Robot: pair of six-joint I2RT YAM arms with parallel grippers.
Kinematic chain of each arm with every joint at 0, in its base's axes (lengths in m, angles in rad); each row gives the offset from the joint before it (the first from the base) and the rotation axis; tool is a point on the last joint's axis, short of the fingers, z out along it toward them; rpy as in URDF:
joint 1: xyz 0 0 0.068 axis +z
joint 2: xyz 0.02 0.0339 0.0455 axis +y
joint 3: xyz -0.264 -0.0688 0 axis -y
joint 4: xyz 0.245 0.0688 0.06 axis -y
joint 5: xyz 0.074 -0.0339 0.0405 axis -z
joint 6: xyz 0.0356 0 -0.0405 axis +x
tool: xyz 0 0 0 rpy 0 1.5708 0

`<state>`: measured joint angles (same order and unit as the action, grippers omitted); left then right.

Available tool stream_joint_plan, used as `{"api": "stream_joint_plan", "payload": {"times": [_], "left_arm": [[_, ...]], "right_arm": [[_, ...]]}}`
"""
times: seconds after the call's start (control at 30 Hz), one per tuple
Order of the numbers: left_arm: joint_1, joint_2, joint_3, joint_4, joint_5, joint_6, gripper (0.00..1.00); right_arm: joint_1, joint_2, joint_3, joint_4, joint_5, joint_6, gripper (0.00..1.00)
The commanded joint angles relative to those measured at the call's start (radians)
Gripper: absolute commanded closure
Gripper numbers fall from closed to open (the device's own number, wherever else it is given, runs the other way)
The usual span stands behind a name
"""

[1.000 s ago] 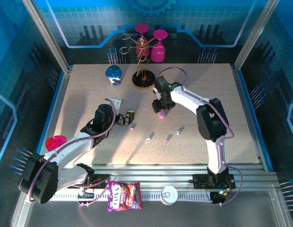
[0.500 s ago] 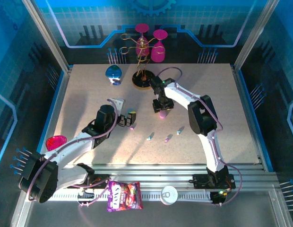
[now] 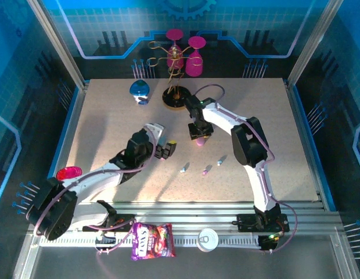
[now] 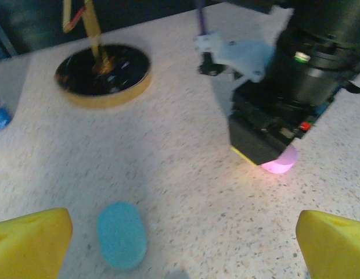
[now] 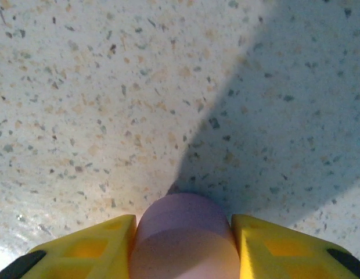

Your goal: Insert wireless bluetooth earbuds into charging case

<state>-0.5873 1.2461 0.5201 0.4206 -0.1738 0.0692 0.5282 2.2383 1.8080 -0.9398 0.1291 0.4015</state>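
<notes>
Counter [image 3: 110,122]: speckled stone-look top; carries everything listed except the snack packet.
Landmark, gold stand [image 3: 176,96]: wire tree on a black round base with a gold rim, at the far middle of the counter.
Right hand [image 3: 200,137]: just near-right of the stand base, partly open, yellow pads set against both sides of the pink charging case.
Left hand [image 3: 166,150]: nearer than the stand and slightly left, spread to its widest, holding nothing.
Snack packet [image 3: 153,241]: purple, on the front rail, well apart from the stand.
Blue-lidded tub: just left of the stand base.
Pink charging case [image 4: 279,163]: on the counter, between the right hand's pads.
Earbuds, loose: pale blue earbud [image 3: 184,169], pink-purple earbud [image 3: 207,170], second pale blue earbud [image 3: 221,159], in a row well nearer than the stand, none in a case.
Pale blue oval piece [image 4: 122,234]: on the counter below the left hand; probably an earbud.
Risk: the rounded case could squirt from the pads if gripped off-centre; tiny earbuds could be knocked away.
Writing: packet lettering too small to read.
</notes>
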Motion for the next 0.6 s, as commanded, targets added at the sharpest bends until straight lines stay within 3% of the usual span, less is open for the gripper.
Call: {"api": "stream_joint_plan", "payload": {"times": [0.0,0.27,0.37,0.57], "left_arm": [[-0.093,0.083,-0.043,0.273,-0.076,0.177,0.01],[-0.189,0.392,-0.016,0.777,-0.036,0.337,0.01],[-0.195,0.523,0.017,0.964,0.012,0.364,0.1],[-0.205,0.645,0.123,0.982,0.109,0.377,0.15]], "right_arm": [[-0.036,-0.131,-0.088,0.094,-0.059,0.075,0.65],[-0.15,-0.387,-0.371,0.322,-0.254,0.281,0.67],[-0.195,-0.47,-0.489,0.42,-0.332,0.402,0.67],[-0.272,-0.588,-0.69,0.631,-0.528,0.634,0.67]]}}
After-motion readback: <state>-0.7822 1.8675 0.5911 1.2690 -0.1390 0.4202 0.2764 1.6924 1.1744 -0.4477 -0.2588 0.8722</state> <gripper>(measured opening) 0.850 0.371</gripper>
